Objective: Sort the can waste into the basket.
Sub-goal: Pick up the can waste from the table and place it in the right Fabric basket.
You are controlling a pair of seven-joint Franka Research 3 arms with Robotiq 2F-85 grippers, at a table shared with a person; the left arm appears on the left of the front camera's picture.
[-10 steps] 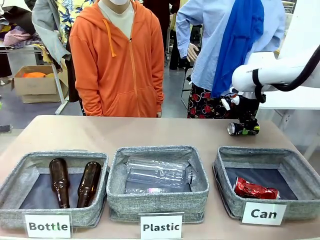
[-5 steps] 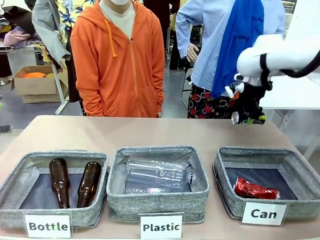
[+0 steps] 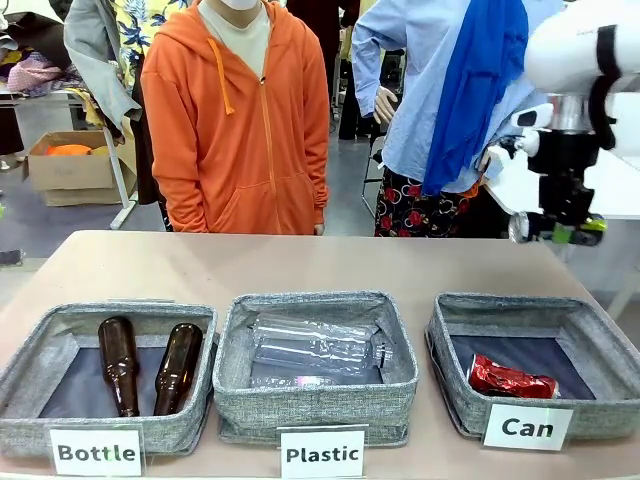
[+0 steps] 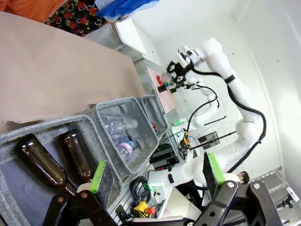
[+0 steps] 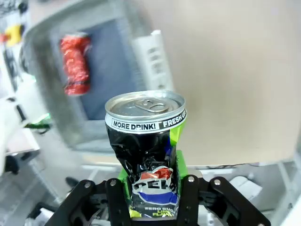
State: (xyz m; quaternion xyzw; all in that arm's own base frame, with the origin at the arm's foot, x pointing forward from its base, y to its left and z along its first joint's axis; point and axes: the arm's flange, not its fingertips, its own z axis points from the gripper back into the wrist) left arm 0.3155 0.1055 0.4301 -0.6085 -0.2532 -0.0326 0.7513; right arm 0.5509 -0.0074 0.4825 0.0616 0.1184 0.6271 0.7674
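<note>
Held aloft at about 2 o'clock in the front view, above and behind the rightmost bin: right gripper (image 3: 556, 232), clamped on the dark blue-black drink can with yellow-green marks and silver ends (image 3: 552, 230), lying crosswise between the fingers, clear of the tan tabletop (image 3: 180, 265). Seen from the right wrist: same dented can (image 5: 146, 146) pinched at its lower body between green-padded fingers (image 5: 179, 162), silver pull-tab end towards the camera, rim print reading "MORE DRINK!". Blurred at 10 o'clock of that view, the square grey woven-fabric basket with dark lining (image 5: 51, 89), and inside it the crushed shiny red can (image 5: 74, 63). In the front view, at 5 o'clock, that basket (image 3: 455, 335) with its white "Can" label, red can (image 3: 512, 380) resting on the lining near the front wall. At 6 o'clock, a like grey bin labelled "Plastic" (image 3: 315, 400) holding clear plastic bottles (image 3: 315, 350); at 7 o'clock, a like bin labelled "Bottle" (image 3: 30, 360) with two brown glass bottles (image 3: 118, 365) side by side. From the left wrist: left gripper (image 4: 155, 172) spread wide, nothing between its green pads (image 4: 98, 176), held level off to the side of the bottle bin. At 12 o'clock across the table, a person in an orange hooded jacket (image 3: 235, 130), standing.
</note>
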